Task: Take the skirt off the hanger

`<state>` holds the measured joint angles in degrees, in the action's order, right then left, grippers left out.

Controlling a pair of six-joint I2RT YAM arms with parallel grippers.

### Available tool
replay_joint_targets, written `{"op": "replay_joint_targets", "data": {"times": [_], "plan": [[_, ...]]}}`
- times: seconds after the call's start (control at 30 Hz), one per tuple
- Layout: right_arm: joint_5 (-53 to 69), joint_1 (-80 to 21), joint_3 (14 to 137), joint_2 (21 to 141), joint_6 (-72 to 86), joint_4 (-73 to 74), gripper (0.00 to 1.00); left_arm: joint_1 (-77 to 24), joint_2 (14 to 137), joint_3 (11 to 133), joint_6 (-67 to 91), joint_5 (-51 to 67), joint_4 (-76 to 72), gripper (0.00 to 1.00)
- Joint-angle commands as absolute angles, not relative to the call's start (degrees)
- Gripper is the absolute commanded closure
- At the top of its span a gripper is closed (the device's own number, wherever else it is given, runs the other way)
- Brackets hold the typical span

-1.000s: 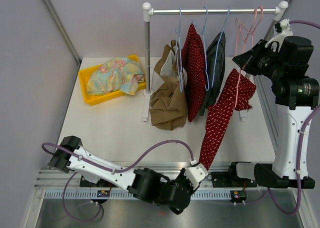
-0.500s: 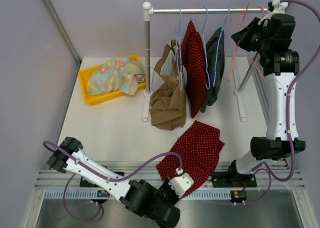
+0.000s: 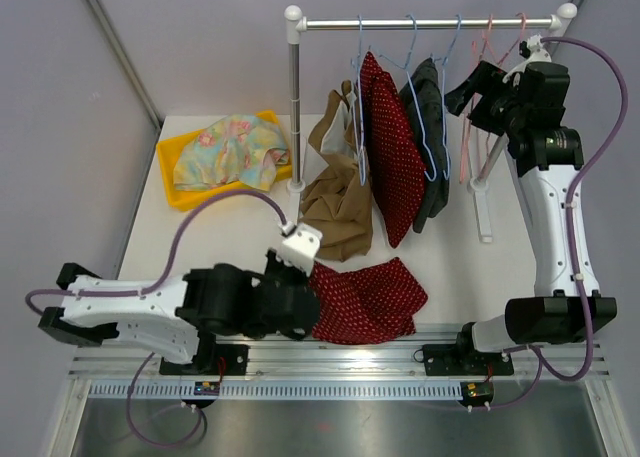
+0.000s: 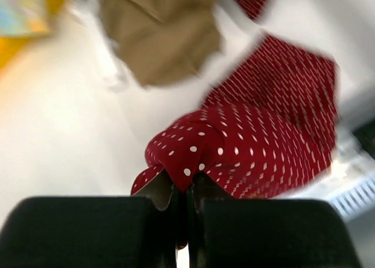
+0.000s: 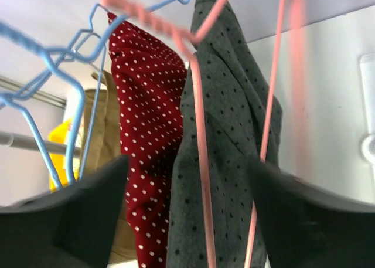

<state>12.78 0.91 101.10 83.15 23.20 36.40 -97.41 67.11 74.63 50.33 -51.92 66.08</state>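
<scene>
The red white-dotted skirt (image 3: 372, 302) hangs from my left gripper above the table near the front edge, off the hanger. My left gripper (image 3: 312, 285) is shut on a fold at its left end; in the left wrist view the skirt (image 4: 263, 133) bulges out of the closed gripper (image 4: 186, 189). The pink wire hanger (image 3: 478, 127) hangs bare at the right end of the rail (image 3: 430, 22). My right gripper (image 3: 466, 99) is open just beside it. In the right wrist view the pink hanger's (image 5: 202, 162) wires run between the spread fingers of the gripper (image 5: 187, 215), untouched.
On blue hangers on the rail hang a tan garment (image 3: 335, 192), a red dotted garment (image 3: 395, 162) and a grey dotted one (image 3: 432, 142). A yellow tray (image 3: 185, 195) with floral cloth sits at the back left. The rack's left post (image 3: 294, 107) stands beside the tray.
The skirt came off the pink hanger and my left gripper carried it leftward above the table. My right gripper lowered the hanger to the rail and opened.
</scene>
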Motion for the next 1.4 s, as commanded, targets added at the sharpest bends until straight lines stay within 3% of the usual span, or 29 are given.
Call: {"op": "replay_joint_targets", "data": {"times": [0.0, 0.17, 0.23, 0.33, 0.5, 0.6, 0.7, 0.83, 0.9, 0.93, 0.97, 1.0, 1.03, 1.2, 1.37], "plan": [[11.0, 1.1, 99.2, 79.5, 22.1, 36.8, 0.03, -87.0, 62.5, 81.3, 31.7, -58.1, 63.7, 1.0], [12.7, 1.1, 92.8, 75.1, 24.0, 34.7, 0.01, -58.9, 58.0, 86.4, 7.4, -46.6, 42.7, 1.0], [14.2, 1.1, 88.0, 72.3, 25.1, 33.2, 0.01, -43.3, 61.6, 89.5, 3.8, -40.8, 38.7, 1.0], [16.4, 1.1, 82.5, 69.1, 26.7, 30.2, 0.0, -27.8, 72.7, 101.6, 1.9, -31.9, 38.8, 1.0], [16.7, 1.1, 80.2, 65.7, 27.0, 30.1, 0.01, -13.6, 91.1, 131.2, 2.6, -22.9, 41.9, 1.0], [17.0, 1.1, 80.0, 64.1, 26.3, 30.2, 0.0, -8.7, 100.6, 141.6, 3.9, -19.7, 42.7, 1.0], [16.4, 1.1, 80.6, 63.7, 25.7, 30.9, 0.01, -6.2, 102.6, 137.8, 6.5, -18.2, 40.6, 1.0], [16.8, 1.1, 80.8, 63.7, 26.1, 30.9, 0.0, -5.9, 95.3, 112.2, 10.2, -17.4, 31.9, 1.0], [16.7, 1.1, 80.9, 63.8, 26.2, 30.7, 0.0, -5.7, 90.6, 105.3, 12.3, -16.7, 28.5, 0.99], [16.7, 1.1, 81.1, 63.8, 26.3, 30.8, 0.01, -5.6, 89.1, 100.0, 12.7, -15.6, 27.6, 0.94], [16.7, 1.1, 81.3, 63.9, 26.3, 30.8, 0.01, -5.6, 88.2, 97.8, 12.7, -14.9, 26.6, 0.81], [16.5, 1.1, 82.1, 64.1, 26.3, 30.8, 0.01, -5.6, 86.8, 96.1, 12.9, -14.3, 25.1, 0.32], [16.6, 1.1, 82.4, 64.2, 26.4, 30.8, 0.0, -5.6, 86.8, 94.6, 13.3, -13.9, 25.0, 0.04], [19.2, 1.1, 88.7, 66.0, 25.4, 30.9, 0.01, -5.6, 89.4, 96.6, 16.3, -16.3, 34.8, 0.01], [23.3, 1.1, 94.8, 69.7, 26.1, 30.1, 0.0, -5.6, 77.6, 87.2, 17.4, -11.7, 31.3, 0.01]]}}
